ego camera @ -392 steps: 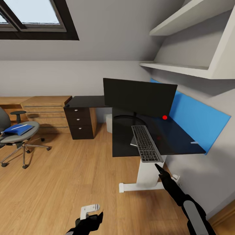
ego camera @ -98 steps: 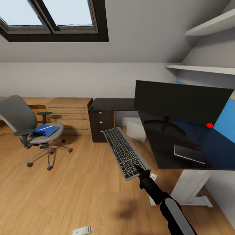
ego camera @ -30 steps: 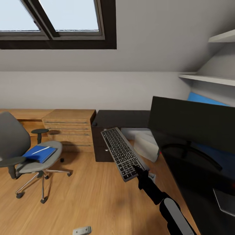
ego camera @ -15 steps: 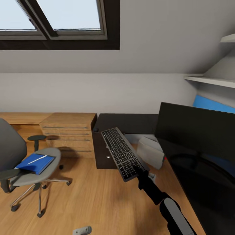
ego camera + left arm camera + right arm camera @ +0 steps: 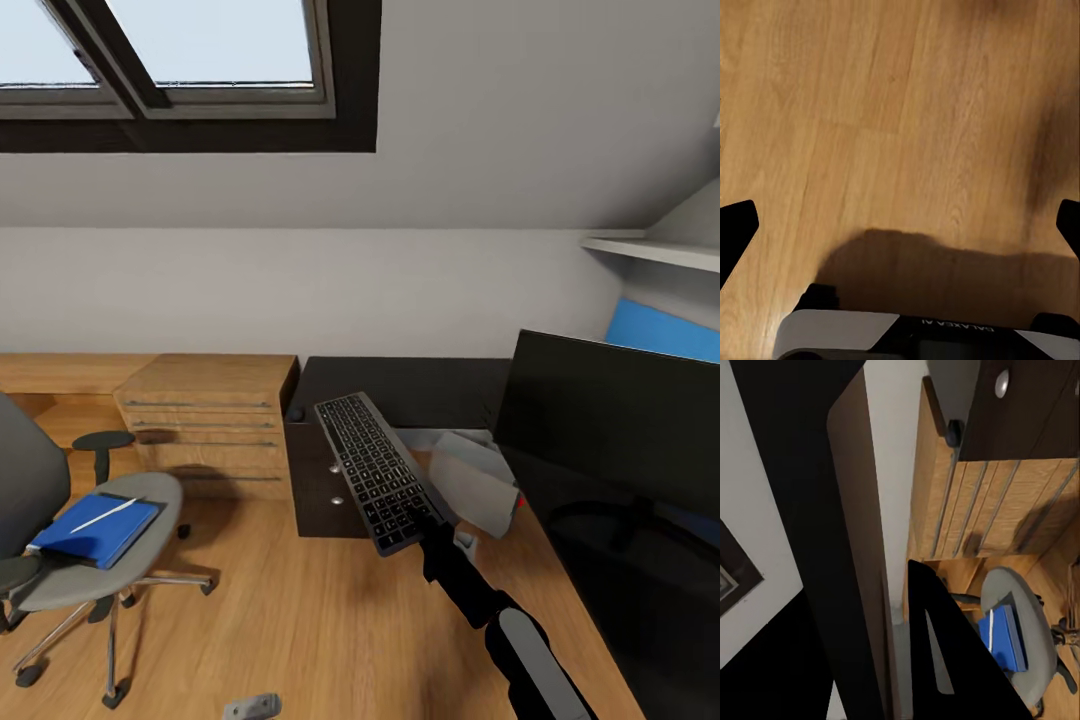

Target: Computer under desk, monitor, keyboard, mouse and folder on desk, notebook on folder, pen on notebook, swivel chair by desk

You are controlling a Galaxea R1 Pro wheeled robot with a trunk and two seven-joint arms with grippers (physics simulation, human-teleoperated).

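The glossy black tabletop (image 5: 610,590) is cut off by the head view's right and lower edges, and the wide black monitor (image 5: 610,420) standing on it, to the right of the right end effector, loses its right end the same way. The grey swivel chair (image 5: 95,545), far to the left of that end effector, is cropped at the frame edge; a flat blue folder (image 5: 95,530) lies on its seat with a thin white pen (image 5: 105,514) on top. Whether a notebook sits there cannot be made out.

The right arm reaches up and forward from the lower frame, its black right end effector (image 5: 428,527) clamped on the near end of the slim grey keyboard with black keys (image 5: 378,468), held in the air over the wooden floor (image 5: 300,620), off the tabletop.

In the left wrist view the left end effector (image 5: 900,225) points down at the floor, its two fingers spread wide at the frame edges, holding nothing. The lettering "GALAXEA" is partly legible on its housing.
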